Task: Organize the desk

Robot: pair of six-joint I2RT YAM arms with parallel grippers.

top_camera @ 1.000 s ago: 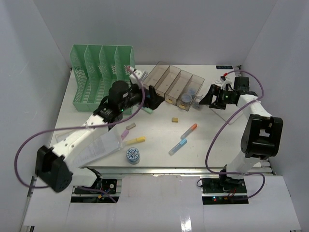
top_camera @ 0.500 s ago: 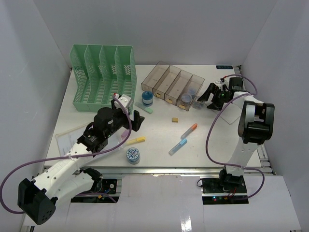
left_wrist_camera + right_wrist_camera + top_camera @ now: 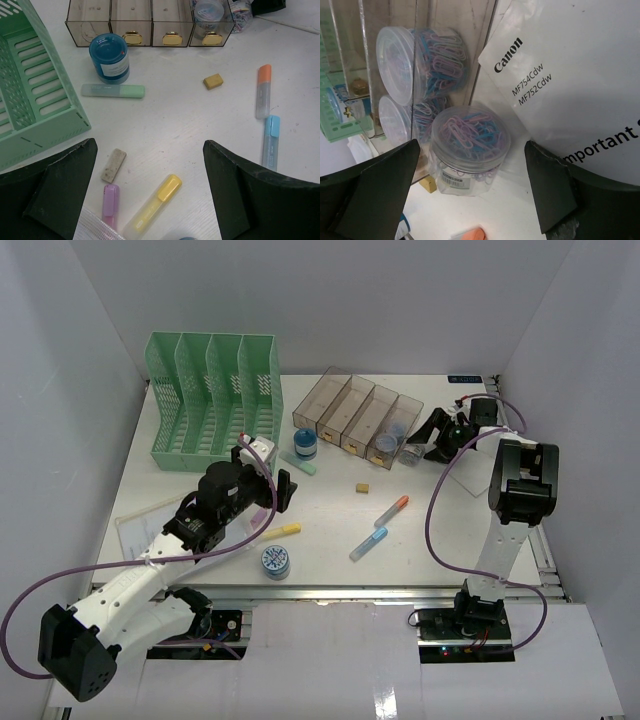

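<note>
The white desk (image 3: 440,530) holds scattered stationery. My left gripper (image 3: 283,490) is open and empty above a yellow highlighter (image 3: 153,205), a purple highlighter (image 3: 110,205) and a grey eraser (image 3: 114,165); in its wrist view the gripper (image 3: 150,150) shows wide apart. A blue jar (image 3: 304,445) and a green highlighter (image 3: 113,90) lie by the clear tray (image 3: 358,418). My right gripper (image 3: 432,435) is open, its fingers either side of a clear jar of paper clips (image 3: 469,150) without touching it.
A green file rack (image 3: 213,400) stands at the back left. A tan eraser (image 3: 364,486), orange marker (image 3: 392,510), blue marker (image 3: 368,544) and patterned-lid jar (image 3: 275,561) lie mid-desk. A printed sheet (image 3: 570,75) lies at right, a plastic sleeve (image 3: 180,530) at left.
My left gripper let go of the blue jar beside the tray and drew back toward the front. My right gripper shifted slightly left toward the tray's end.
</note>
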